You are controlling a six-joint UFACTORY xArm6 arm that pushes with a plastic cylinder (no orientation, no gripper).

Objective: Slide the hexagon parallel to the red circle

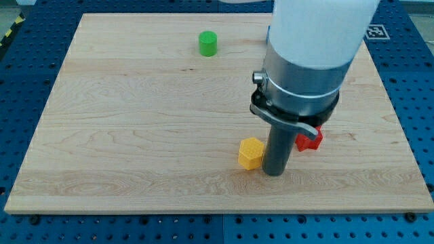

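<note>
Inspection proceeds from the view's left to its right. The left portion of the wooden board (102, 135) carries no blocks. Toward the view's top, left of centre, a green cylinder (208, 43) stands well apart from everything else. Below centre sits the yellow hexagon (250, 153), the block to be moved; it rests near the board's lower edge. Immediately to its right stands my tip (273, 173), the lower end of the dark rod, touching or just beside the hexagon's right face; the exact contact cannot be confirmed. The end effector is a plain rod with no jaws, so there is nothing to be apart or together, and it holds nothing. To the right of the rod a red block (310, 139) is partly hidden behind the arm housing; its shape cannot be made out fully, though it is presumably the red circle named in the task. Risks, as judged: a push off the hexagon's centre could spin it or let it slip past the rod; the red block lies near the rod and could be knocked if the arm swings right; the hidden view hampers alignment checks.
</note>
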